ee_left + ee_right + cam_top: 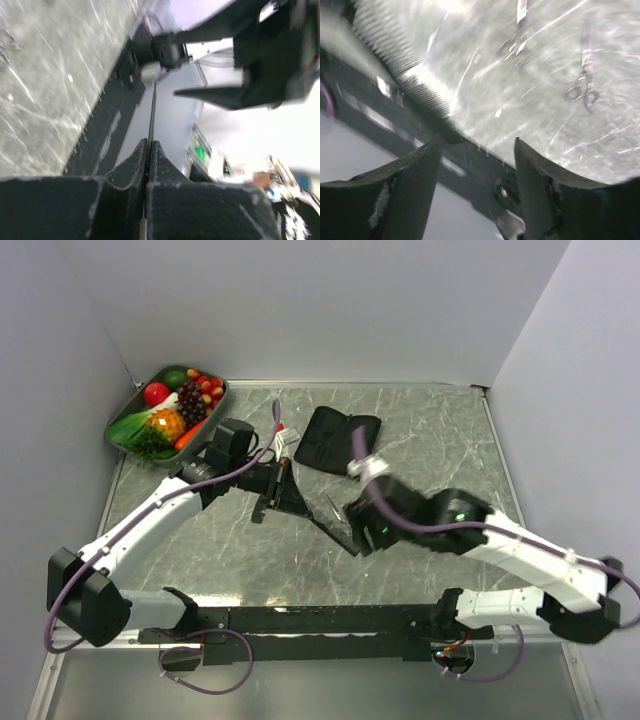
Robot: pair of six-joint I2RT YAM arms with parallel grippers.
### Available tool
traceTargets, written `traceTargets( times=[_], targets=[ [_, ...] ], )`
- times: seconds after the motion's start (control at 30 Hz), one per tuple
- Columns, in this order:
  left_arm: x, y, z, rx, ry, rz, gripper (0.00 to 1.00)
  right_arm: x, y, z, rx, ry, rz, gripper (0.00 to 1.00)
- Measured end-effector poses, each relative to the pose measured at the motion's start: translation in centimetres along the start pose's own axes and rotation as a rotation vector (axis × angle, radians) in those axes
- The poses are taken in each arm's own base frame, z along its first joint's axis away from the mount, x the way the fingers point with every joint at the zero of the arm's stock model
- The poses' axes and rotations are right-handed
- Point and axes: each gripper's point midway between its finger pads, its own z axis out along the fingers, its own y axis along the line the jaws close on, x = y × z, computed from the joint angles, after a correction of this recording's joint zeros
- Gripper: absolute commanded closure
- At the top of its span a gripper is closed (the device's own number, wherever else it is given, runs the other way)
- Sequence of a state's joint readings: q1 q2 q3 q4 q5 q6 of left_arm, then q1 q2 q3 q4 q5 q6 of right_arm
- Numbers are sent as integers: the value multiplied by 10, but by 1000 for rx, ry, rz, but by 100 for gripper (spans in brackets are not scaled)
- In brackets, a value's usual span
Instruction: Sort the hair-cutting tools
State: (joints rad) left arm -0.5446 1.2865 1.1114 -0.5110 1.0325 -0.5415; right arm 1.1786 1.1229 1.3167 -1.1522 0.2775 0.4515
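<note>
Comb, top view: slim black bar (328,533) slanting across mid-table, near side of the pouch (335,440), between both arms' tips.
Left gripper, own camera: fingers (149,142) pressed together, pinching the comb's thin edge; the grip should not twist.
Right gripper, own camera: fingers (478,140) spread, comb teeth reaching its left finger; best centred before closing.
Scissors: two pairs lie on the table beyond, apart.

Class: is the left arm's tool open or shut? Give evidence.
Shut. The left wrist view shows the fingers of the left tool pressed onto a thin black bar, edge-on.
</note>
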Motion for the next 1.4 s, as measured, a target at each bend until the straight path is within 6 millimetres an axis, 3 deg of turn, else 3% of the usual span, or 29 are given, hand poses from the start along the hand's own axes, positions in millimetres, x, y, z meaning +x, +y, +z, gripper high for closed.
traceTargets(
  times=[0.1, 0.2, 0.33, 0.4, 0.53, 0.63, 0.87, 1.2, 1.4],
  targets=[
    [-11, -3, -2, -23, -75, 25, 99, -27, -35, -9, 27, -106, 186, 28],
    [-24, -5, -6, -36, -175, 33, 99, -50, -58, -14, 33, -196, 328, 28],
    [-39, -2, -11, -27, -300, 12, 99, -79, -64, -6, -39, -282, 472, 29],
    [-42, 4, -13, -5, -362, -13, 99, -83, -67, 5, -95, -316, 543, 29],
    [-43, 16, -16, 41, -437, -87, 99, -71, -67, 27, -212, -368, 660, 31],
    [-45, 17, -19, 73, -472, -116, 99, -68, -65, 30, -277, -413, 697, 31],
    [-54, -8, -37, 151, -553, -59, 99, -85, -54, 25, -468, -528, 706, 41],
    [-43, 9, -37, 169, -572, -126, 99, -97, -30, 12, -679, -564, 672, 61],
    [-43, 11, -43, 183, -599, -120, 99, -103, -22, 8, -750, -556, 668, 66]
  ],
)
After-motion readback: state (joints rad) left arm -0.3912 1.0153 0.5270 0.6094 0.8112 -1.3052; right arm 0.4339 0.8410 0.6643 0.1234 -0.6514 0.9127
